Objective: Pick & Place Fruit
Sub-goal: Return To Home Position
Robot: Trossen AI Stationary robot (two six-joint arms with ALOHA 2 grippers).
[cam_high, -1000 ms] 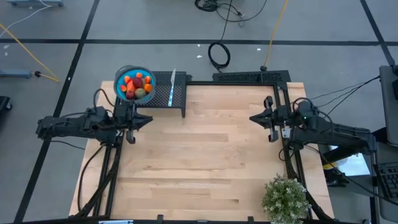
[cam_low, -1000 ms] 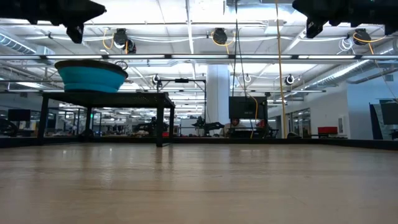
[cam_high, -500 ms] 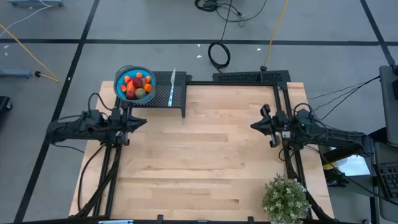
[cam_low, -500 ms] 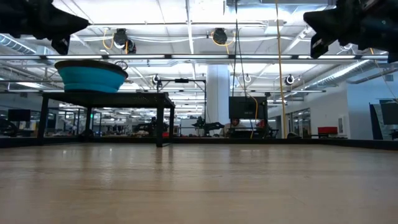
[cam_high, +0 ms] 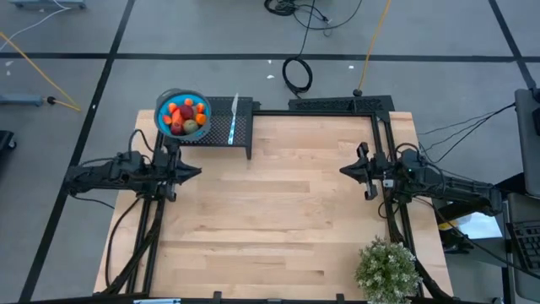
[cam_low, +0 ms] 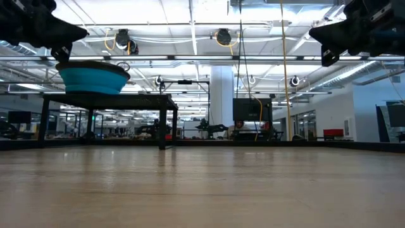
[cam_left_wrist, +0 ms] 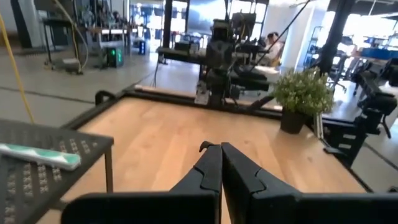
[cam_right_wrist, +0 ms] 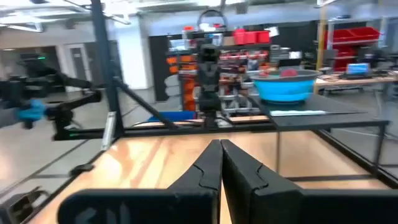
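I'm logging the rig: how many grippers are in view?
2. The left gripper hangs shut above the table's left side; the right gripper hangs shut above its right side. Neither is hidden.

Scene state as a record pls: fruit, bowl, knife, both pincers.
fruit: piled in the blue bowl
blue bowl: on the black shelf, at its left end
knife: flat on the shelf, right of the bowl
left pincer: shut, empty, raised near the table's left edge
right pincer: shut, empty, raised near the table's right edge
potted plant: table's near right corner
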